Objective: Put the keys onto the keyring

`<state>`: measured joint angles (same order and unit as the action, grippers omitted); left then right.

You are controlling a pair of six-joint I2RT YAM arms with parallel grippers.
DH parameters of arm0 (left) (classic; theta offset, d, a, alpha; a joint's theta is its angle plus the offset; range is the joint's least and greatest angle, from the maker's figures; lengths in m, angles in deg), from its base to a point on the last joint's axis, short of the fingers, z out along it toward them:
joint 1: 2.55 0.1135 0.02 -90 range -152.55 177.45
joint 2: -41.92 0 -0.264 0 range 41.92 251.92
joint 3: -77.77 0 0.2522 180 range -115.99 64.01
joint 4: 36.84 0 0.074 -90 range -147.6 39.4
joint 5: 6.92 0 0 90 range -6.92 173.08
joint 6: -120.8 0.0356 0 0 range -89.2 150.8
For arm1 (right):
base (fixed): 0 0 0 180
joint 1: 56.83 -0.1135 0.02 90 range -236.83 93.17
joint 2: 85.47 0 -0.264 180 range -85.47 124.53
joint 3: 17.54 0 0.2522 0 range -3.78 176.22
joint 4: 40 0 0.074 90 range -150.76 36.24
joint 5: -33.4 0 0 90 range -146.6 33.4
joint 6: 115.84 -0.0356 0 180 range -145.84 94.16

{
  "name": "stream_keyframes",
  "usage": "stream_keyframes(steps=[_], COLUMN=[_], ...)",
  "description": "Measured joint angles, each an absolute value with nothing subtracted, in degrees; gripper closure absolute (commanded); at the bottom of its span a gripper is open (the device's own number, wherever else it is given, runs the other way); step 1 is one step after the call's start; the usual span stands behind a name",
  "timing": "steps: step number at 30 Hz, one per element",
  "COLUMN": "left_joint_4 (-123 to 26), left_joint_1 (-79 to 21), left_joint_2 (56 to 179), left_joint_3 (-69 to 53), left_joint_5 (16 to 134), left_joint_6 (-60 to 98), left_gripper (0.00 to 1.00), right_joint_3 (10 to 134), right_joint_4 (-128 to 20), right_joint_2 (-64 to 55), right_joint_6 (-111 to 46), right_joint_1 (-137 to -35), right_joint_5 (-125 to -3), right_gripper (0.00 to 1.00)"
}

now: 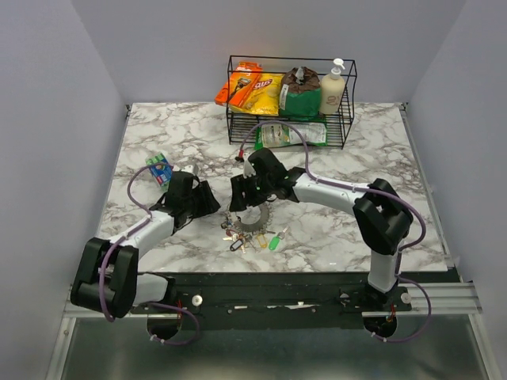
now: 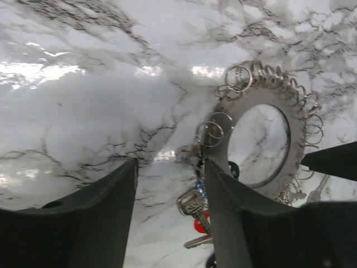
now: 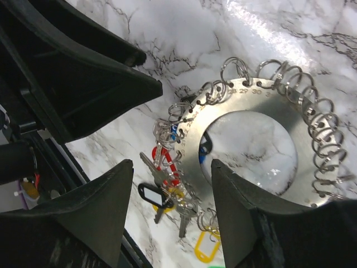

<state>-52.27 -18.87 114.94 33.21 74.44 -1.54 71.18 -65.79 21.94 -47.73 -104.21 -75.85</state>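
left gripper: jaws apart, empty | right gripper: jaws apart over the ring's rim, seemingly not pinching | flat silvery loop-edged metal keyring: lies on marble table between grippers | small coloured-tag keys: bunched at its near edge

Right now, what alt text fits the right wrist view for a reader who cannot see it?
A flat silvery keyring edged with small wire loops lies on a white marble table, with keys and red, black and yellow tags bunched at its lower-left rim. The open right gripper frames that bunch from both sides.
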Motion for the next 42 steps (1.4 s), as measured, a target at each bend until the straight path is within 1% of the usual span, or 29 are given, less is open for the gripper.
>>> stream_keyframes(steps=[1,4,8,12,13,18,20,22,33,34,41,42], left_joint_4=[-52.3,-52.5,-52.7,-52.8,-52.8,-53.1,-53.4,-53.5,-53.3,-53.3,-53.3,-53.3], left_joint_1=[-17.8,-14.5,-11.7,-10.8,-10.7,-10.2,-10.1,-10.0,-10.0,-10.0,-10.0,-10.0], left_joint_2=[114.9,113.6,110.9,107.2,106.1,103.6,103.5,103.5,103.5,103.5,103.5,103.5], left_joint_3=[33.4,34.6,35.3,35.7,35.7,35.7,35.7,35.7,36.1,36.2,36.6,36.6], left_joint_5=[74.6,75.0,75.9,76.5,76.6,77.0,77.0,77.0,77.0,77.0,76.9,76.9], left_joint_6=[-1.7,-3.2,-5.3,-6.5,-6.7,-6.7,-6.6,-6.5,-6.3,-6.3,-6.2,-6.1], left_gripper=[0.33,0.29,0.26,0.25,0.25,0.25,0.25,0.25,0.25,0.25,0.25,0.25], right_joint_3=[72.0,73.7,76.9,79.6,80.2,82.9,83.8,84.3,85.5,85.7,86.1,86.1], right_joint_4=[-66.0,-67.0,-68.5,-69.5,-69.7,-70.9,-71.5,-71.9,-74.5,-74.7,-76.1,-76.1], right_joint_2=[22.9,24.8,28.1,30.9,31.5,34.1,34.8,35.1,36.3,36.5,37.1,37.1], right_joint_6=[-48.4,-50.4,-52.3,-53.5,-53.8,-54.6,-54.8,-54.8,-54.7,-54.7,-54.3,-54.3], right_joint_1=[-104.7,-105.7,-106.8,-107.7,-107.9,-108.3,-108.3,-108.4,-109.5,-109.5,-110.0,-110.1], right_joint_5=[-75.5,-74.9,-73.9,-73.5,-73.4,-72.6,-72.4,-72.2,-70.7,-70.5,-69.2,-69.1], right_gripper=[0.34,0.36,0.39,0.4,0.43,0.44,0.46,0.52,0.54,0.56,0.57,0.6])
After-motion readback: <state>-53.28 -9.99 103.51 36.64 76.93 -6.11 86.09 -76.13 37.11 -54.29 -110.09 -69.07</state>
